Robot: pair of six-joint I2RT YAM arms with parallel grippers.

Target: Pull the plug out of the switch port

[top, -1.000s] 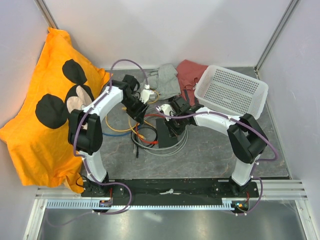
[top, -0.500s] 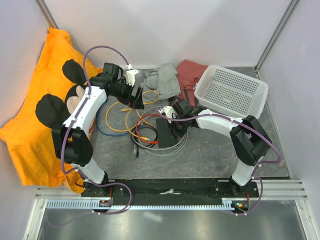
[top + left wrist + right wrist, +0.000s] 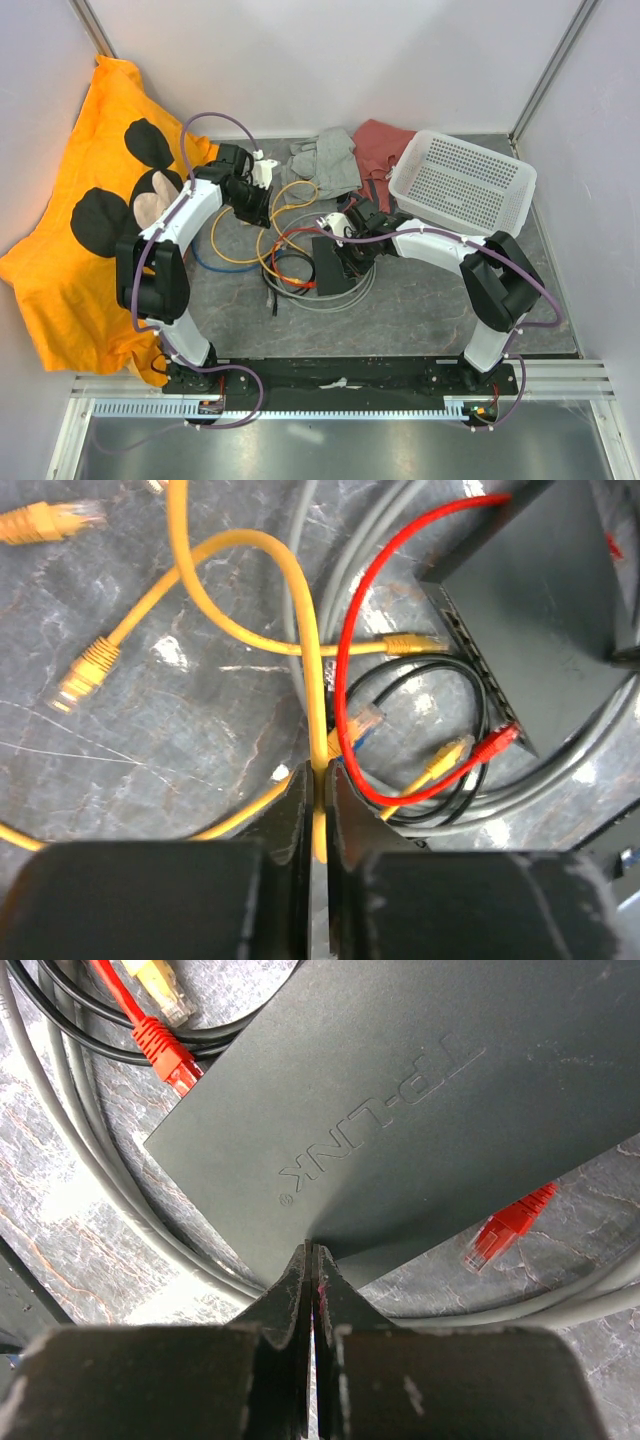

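Along one edge of the black TP-Link switch (image 3: 400, 1090), the switch port row (image 3: 468, 665) has a yellow plug (image 3: 412, 643) and a red plug (image 3: 500, 742) at it. Left of the switch, the left gripper (image 3: 318, 777) pinches a yellow cable (image 3: 300, 610). The right gripper (image 3: 312, 1250), closed and empty, touches the switch's corner.

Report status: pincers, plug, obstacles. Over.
Left pincer shut on yellow cable. Right pincer shut, tip at switch. Red plug at switch edge. Grey cables around.
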